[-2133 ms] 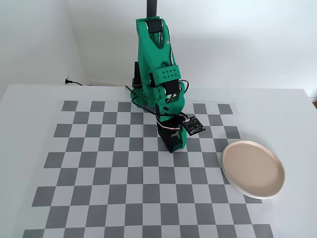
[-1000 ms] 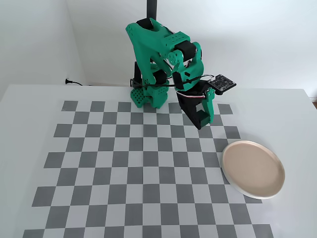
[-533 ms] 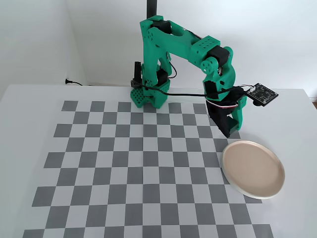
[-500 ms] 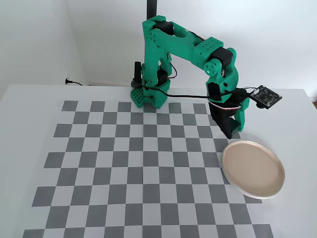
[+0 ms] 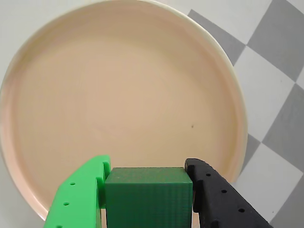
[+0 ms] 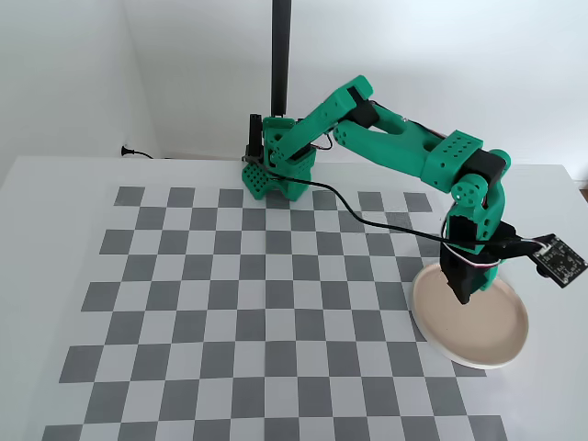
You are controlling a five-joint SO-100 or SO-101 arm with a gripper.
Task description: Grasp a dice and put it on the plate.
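The dice (image 5: 148, 197) is a dark green cube clamped between my bright green finger (image 5: 85, 194) and my black finger (image 5: 223, 199). My gripper (image 5: 147, 167) is shut on it and holds it over the beige-pink plate (image 5: 118, 85), which fills most of the wrist view. In the fixed view my gripper (image 6: 459, 292) points down over the far part of the plate (image 6: 491, 344) at the right side of the board. The dice is hidden by the fingers there. I cannot tell whether the dice touches the plate.
The plate lies on a grey-and-white checkered mat (image 6: 257, 294) on a white table. The arm's base (image 6: 278, 170) and a black pole (image 6: 280, 55) stand at the mat's far edge. A black cable (image 6: 367, 220) runs across the mat. The camera board (image 6: 560, 259) sticks out to the right.
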